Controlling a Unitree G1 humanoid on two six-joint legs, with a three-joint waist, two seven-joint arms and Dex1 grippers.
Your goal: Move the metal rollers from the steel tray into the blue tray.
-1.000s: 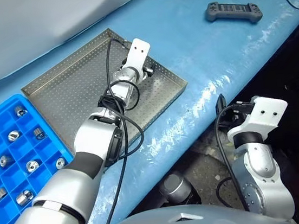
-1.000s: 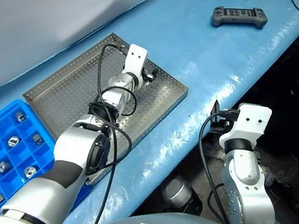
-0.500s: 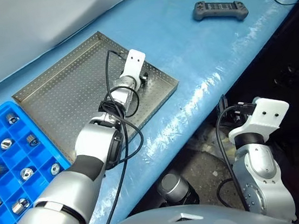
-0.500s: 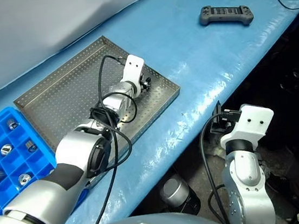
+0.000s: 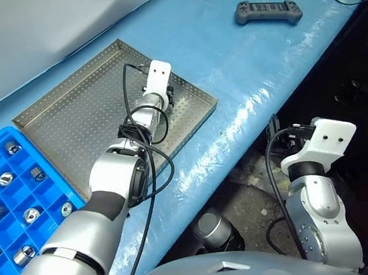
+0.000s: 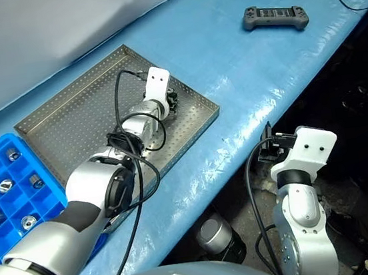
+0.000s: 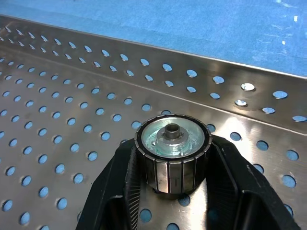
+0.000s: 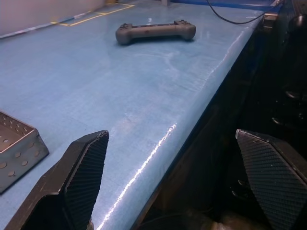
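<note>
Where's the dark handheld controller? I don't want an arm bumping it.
The controller lies on the blue table cover, far beyond the steel tray toward the robot's right, apart from both grippers.

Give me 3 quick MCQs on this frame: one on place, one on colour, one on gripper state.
1. Where is the left gripper working?
A. over the blue tray
B. in the steel tray, near its rim
C. beside the handheld controller

2. What colour is the compartment tray?
A. red
B. blue
C. white

3. What is the left gripper's state?
A. wide open, nothing between the fingers
B. shut on a metal roller
C. shut on a cable

Key:
1 B: the left gripper sits in the steel tray by its perforated wall.
2 B: the blue tray is bright blue.
3 B: both fingers press the sides of the metal roller.
</note>
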